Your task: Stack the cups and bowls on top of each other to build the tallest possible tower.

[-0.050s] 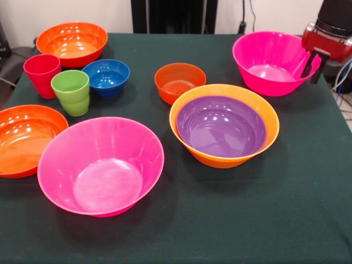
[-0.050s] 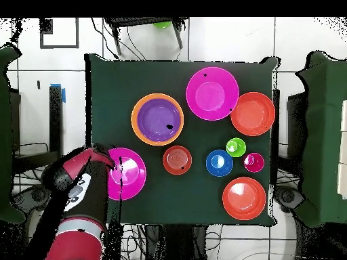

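Purple bowl nests inside the large orange bowl.

No text, label, brand, number or sign can be read in either view. The bowls and cups are plain plastic with no print, and the cloth on the counter is bare. The arm carries a pale patch with small dark marks in the overhead view, too small to read.
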Tool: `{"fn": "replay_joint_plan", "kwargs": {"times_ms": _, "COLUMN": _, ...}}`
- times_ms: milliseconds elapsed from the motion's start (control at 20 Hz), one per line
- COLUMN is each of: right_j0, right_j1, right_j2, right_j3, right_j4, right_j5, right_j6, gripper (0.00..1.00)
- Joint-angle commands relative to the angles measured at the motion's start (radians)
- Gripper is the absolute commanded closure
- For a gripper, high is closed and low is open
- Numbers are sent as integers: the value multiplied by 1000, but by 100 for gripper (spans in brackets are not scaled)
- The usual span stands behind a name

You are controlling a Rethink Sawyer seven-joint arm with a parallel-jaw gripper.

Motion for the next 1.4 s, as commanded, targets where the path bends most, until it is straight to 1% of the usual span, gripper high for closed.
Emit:
{"fn": "replay_joint_plan", "kwargs": {"times_ms": 50, "right_j0": 4, "right_j1": 161, "right_j2": 68, "right_j3": -137, "right_j4": -21, "right_j5": -141, "right_j6": 6, "gripper": 100}}
{"fn": "replay_joint_plan", "kwargs": {"times_ms": 200, "right_j0": 14, "right_j1": 177, "right_j2": 58, "right_j3": -148, "right_j4": -18, "right_j5": -151, "right_j6": 17, "gripper": 100}}
{"fn": "replay_joint_plan", "kwargs": {"times_ms": 400, "right_j0": 9, "right_j1": 195, "right_j2": 57, "right_j3": -156, "right_j4": -23, "right_j5": -170, "right_j6": 10, "gripper": 100}}
{"fn": "replay_joint_plan", "kwargs": {"times_ms": 500, "right_j0": 5, "right_j1": 198, "right_j2": 58, "right_j3": -158, "right_j4": -27, "right_j5": -174, "right_j6": 4, "gripper": 100}}
{"fn": "replay_joint_plan", "kwargs": {"times_ms": 650, "right_j0": 15, "right_j1": 198, "right_j2": 47, "right_j3": -163, "right_j4": -36, "right_j5": -167, "right_j6": -2, "gripper": 100}}
{"fn": "replay_joint_plan", "kwargs": {"times_ms": 700, "right_j0": 18, "right_j1": 197, "right_j2": 44, "right_j3": -163, "right_j4": -38, "right_j5": -169, "right_j6": -2, "gripper": 0}}
{"fn": "replay_joint_plan", "kwargs": {"times_ms": 850, "right_j0": 15, "right_j1": 197, "right_j2": 50, "right_j3": -164, "right_j4": -35, "right_j5": -161, "right_j6": -7, "gripper": 0}}
{"fn": "replay_joint_plan", "kwargs": {"times_ms": 950, "right_j0": -1, "right_j1": 198, "right_j2": 71, "right_j3": -158, "right_j4": -25, "right_j5": -155, "right_j6": -16, "gripper": 0}}
{"fn": "replay_joint_plan", "kwargs": {"times_ms": 1400, "right_j0": 4, "right_j1": 211, "right_j2": 59, "right_j3": -162, "right_j4": -12, "right_j5": -174, "right_j6": -12, "gripper": 0}}
